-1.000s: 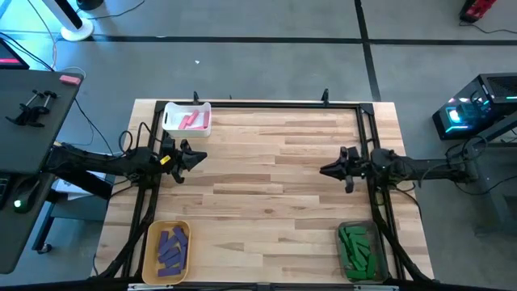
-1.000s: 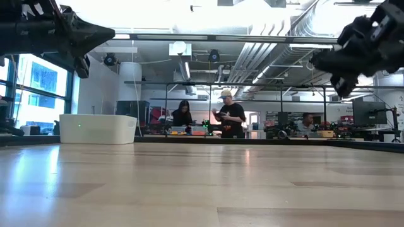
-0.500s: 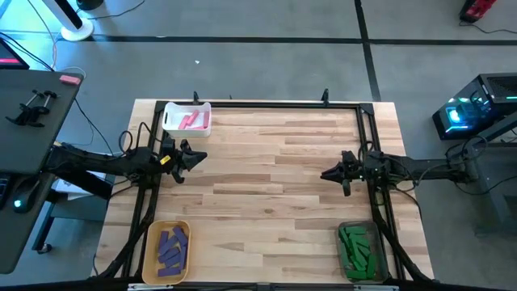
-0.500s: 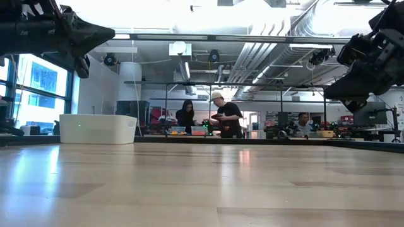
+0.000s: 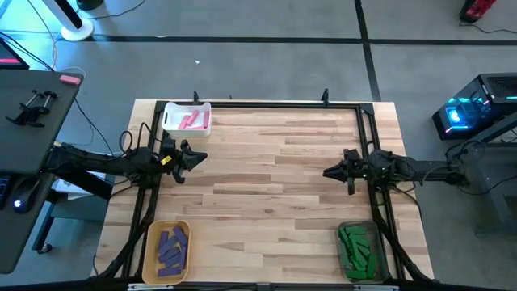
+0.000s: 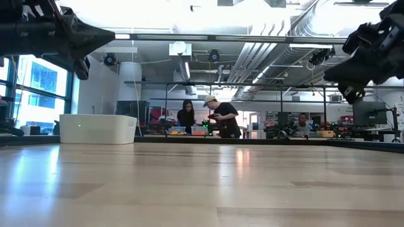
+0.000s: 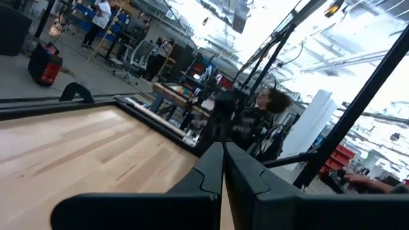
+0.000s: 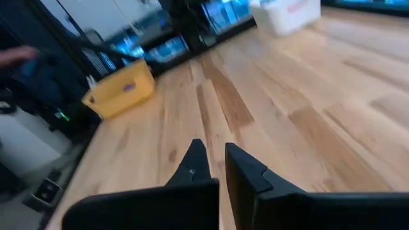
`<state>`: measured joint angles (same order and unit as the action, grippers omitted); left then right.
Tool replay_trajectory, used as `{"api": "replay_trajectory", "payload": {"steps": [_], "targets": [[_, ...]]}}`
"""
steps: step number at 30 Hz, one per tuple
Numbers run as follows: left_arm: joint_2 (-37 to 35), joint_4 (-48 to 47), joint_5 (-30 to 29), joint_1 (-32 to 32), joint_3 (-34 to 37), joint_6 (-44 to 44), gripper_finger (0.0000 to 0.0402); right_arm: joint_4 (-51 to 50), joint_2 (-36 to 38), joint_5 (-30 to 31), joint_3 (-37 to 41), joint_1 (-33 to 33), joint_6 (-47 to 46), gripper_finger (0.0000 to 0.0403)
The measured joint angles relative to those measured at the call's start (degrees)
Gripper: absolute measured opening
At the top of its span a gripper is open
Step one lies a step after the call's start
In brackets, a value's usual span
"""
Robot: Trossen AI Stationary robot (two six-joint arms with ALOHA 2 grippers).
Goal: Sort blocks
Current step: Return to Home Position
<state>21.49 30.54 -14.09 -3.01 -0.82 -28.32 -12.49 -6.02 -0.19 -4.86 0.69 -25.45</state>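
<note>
Sorting apparently finished, judging by the layout. Pink blocks (image 5: 192,121) lying inside the white bin (image 5: 166,119) at one corner of the counter (image 5: 266,186). Purple blocks (image 5: 172,247) inside the yellow bin (image 5: 150,242), at the far end of the same counter edge as the white bin. Green blocks (image 5: 355,249) inside the clear bin (image 5: 340,242), at the corner diagonally opposite the white bin. No loose block seen outside the bins.

Left tool (image 5: 200,157): raised above the counter, just beside the white bin on its yellow-bin side, fingers pressed together, holding nothing. Right tool (image 5: 326,172): likewise raised, well apart from the white bin across the counter's width, fingers narrowed almost to touching, holding nothing.

Step in hand, as a judgement: retreat of both arms to rest, not another pick. Next move likely calls for no grasp at all. Only for drawing each arm back toward its own side, the left away from the white bin, with height kept so as not to clip a rim. Any stray colour within a bin too small to tell from above.
</note>
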Motion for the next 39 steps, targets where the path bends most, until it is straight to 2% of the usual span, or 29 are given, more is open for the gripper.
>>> {"api": "replay_trajectory", "payload": {"steps": [5,11,18,32,37,39], "targets": [[-7.8,-6.2,0.0,0.2,-0.1,0.0,0.0003,0.0,5.8,0.0,0.0,0.0,0.0,0.0000],[-21.0,-15.1,-0.2,2.5,0.0,0.0,0.0003,0.5,6.0,0.0,0.0,0.0,0.0,0.0000],[-21.3,-14.1,-1.3,5.2,0.1,0.0,0.0003,0.2,5.1,0.1,0.0,0.0,0.0,0.0000],[-21.3,-14.8,-2.0,5.2,0.1,0.2,0.0003,0.2,4.9,0.2,0.0,0.1,0.0,0.0000],[-21.3,-22.1,-0.1,2.9,0.1,16.4,0.0003,0.2,4.9,0.2,0.0,0.1,0.0,0.0000],[-21.3,-26.8,0.0,1.5,0.1,20.1,0.0003,0.2,4.9,0.2,0.0,0.0,0.0,0.0000]]}}
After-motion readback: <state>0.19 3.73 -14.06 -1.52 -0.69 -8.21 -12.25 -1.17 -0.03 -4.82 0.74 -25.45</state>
